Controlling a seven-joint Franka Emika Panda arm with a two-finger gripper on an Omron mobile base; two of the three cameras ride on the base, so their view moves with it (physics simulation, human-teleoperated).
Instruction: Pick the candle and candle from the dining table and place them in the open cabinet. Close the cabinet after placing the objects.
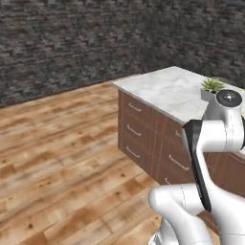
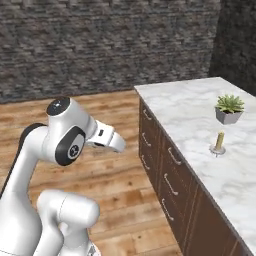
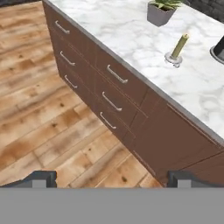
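Floor (image 3: pixel 52 127): warm wooden planks with visible grain, running along the left of the hand view.

Dining table (image 3: pixel 131 48): long counter with a white, grey-veined marble top and a straight, squared edge. Beneath it sit brown wooden drawers (image 3: pixel 113 83) with flat fronts, each carrying a slim silver bar handle set horizontally. In the hand view the counter runs on a slant from upper left to lower right, and its far end is cut off by the frame.

Gripper (image 3: pixel 111 179): two small dark fingertips (image 3: pixel 41 178) rise at the bottom of the hand view, set far apart at full spread, with nothing between them. It hangs over the floor, short of the drawer fronts and well apart from the marble top.

Potted plant (image 2: pixel 229 109): spiky green leaves in a small grey, tapered square pot, standing on the marble beyond the candle; its top is cut off in the hand view.

Candle (image 3: pixel 179 47): slim yellow stick in a shallow, round silver dish holder. It stands on the marble, near the drawer-side edge, between the plant and a dark object. Long axis upright; it appears tilted in the hand view.

Dark object (image 3: pixel 218 50): rounded base at the right margin, largely cut off and hard to identify.
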